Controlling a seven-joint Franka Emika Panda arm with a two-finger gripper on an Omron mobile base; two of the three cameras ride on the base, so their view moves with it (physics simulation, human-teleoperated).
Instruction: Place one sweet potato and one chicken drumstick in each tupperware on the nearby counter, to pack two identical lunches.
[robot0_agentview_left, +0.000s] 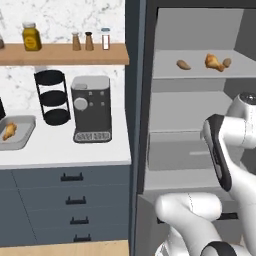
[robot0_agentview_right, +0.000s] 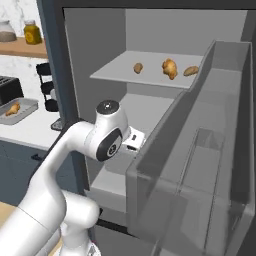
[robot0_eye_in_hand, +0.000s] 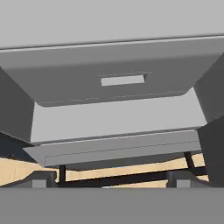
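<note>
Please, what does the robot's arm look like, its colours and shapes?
The arm is made of glossy white rounded segments with dark grey joints. One round joint cap is grey with a white centre. A black band edges one segment. No cables show.

I am facing the open fridge; on its upper shelf (robot0_agentview_left: 200, 70) a chicken drumstick (robot0_agentview_left: 214, 62) is lying between two sweet potatoes (robot0_agentview_left: 183, 64). Left of the fridge, on the counter (robot0_agentview_left: 60, 147), a tupperware (robot0_agentview_left: 20, 137) is holding another drumstick (robot0_agentview_left: 9, 131).
</note>
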